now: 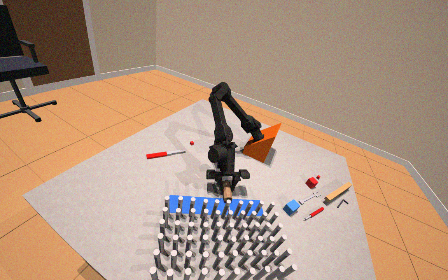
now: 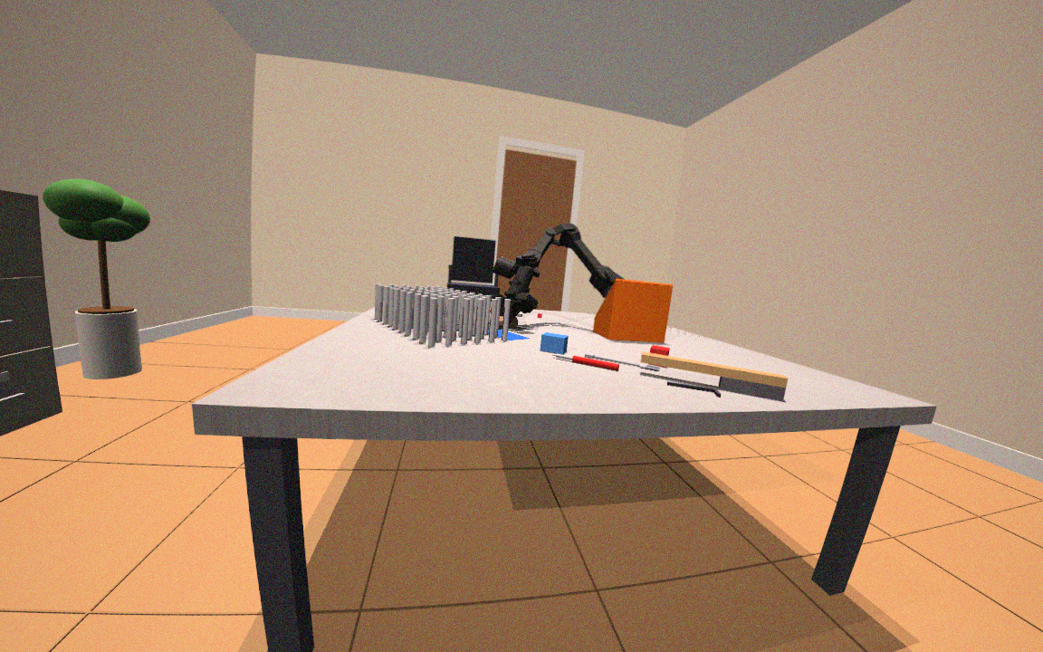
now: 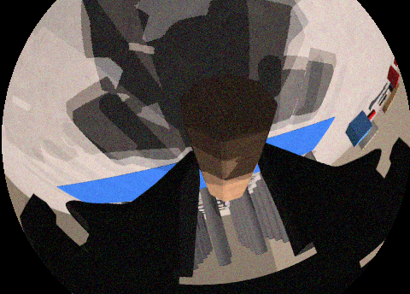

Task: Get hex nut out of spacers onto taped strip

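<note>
My gripper (image 1: 227, 183) (image 2: 515, 306) (image 3: 227, 152) is shut on the wooden handle (image 1: 227, 192) (image 3: 228, 129) of a tool. It hangs low over the blue taped strip (image 1: 184, 203) (image 3: 114, 186) (image 2: 515, 335), and the handle points into the front rows of the grey standing spacers (image 1: 215, 236) (image 2: 436, 311) (image 3: 228, 226). The tool's thin shaft is hidden among the spacers. I cannot see the hex nut in any view.
A red-handled screwdriver (image 1: 164, 153) and a small red cube (image 1: 191, 142) lie left of the arm. An orange wedge (image 1: 262, 143) (image 2: 632, 310) stands behind it. A blue cube (image 1: 291, 206) (image 2: 553, 341), red block (image 1: 311, 182), wooden bar (image 1: 337, 191), small red screwdriver (image 1: 313, 213) and hex key (image 1: 341, 202) lie right.
</note>
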`<action>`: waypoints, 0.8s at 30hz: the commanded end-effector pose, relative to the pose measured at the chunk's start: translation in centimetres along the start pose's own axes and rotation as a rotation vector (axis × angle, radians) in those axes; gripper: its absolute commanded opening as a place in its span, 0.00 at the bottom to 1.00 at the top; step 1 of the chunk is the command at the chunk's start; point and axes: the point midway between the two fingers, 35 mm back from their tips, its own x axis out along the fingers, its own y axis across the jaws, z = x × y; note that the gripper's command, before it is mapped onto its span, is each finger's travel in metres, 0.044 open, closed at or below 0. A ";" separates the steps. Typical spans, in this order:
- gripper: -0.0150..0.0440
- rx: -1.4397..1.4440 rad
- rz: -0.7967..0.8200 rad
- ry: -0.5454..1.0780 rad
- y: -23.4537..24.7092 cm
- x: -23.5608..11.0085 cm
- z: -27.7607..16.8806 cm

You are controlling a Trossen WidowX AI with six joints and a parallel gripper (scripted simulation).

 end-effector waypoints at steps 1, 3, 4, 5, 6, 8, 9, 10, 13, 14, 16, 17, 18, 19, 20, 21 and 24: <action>0.25 -0.004 0.000 0.005 0.0 -0.2 0.2; 0.25 -0.004 0.000 0.005 0.0 -0.3 0.3; 0.25 -0.004 0.000 0.005 0.0 -0.3 0.4; 0.25 -0.004 0.000 0.005 0.0 -0.4 0.5; 0.25 -0.004 0.000 0.005 0.0 -0.4 0.5; 0.25 -0.004 0.000 0.004 0.0 -0.4 0.6; 0.25 -0.004 0.000 0.004 0.0 -0.5 0.7; 0.25 -0.004 0.000 0.004 0.0 -0.5 0.8; 0.25 -0.005 0.000 0.004 0.0 -0.6 0.9; 0.25 -0.005 0.000 0.004 0.0 -0.6 1.0; 0.25 -0.005 0.000 0.004 0.0 -0.7 1.1; 0.25 -0.005 0.000 0.004 0.0 -0.7 1.2; 0.25 -0.005 0.000 0.004 0.0 -0.7 1.2; 0.25 -0.005 0.000 0.004 0.0 -0.8 1.3; 0.25 -0.005 0.000 0.004 0.0 -0.8 1.4; 0.25 -0.005 0.000 0.004 0.0 -0.8 1.4; 0.25 -0.005 0.000 0.004 0.0 -0.9 1.6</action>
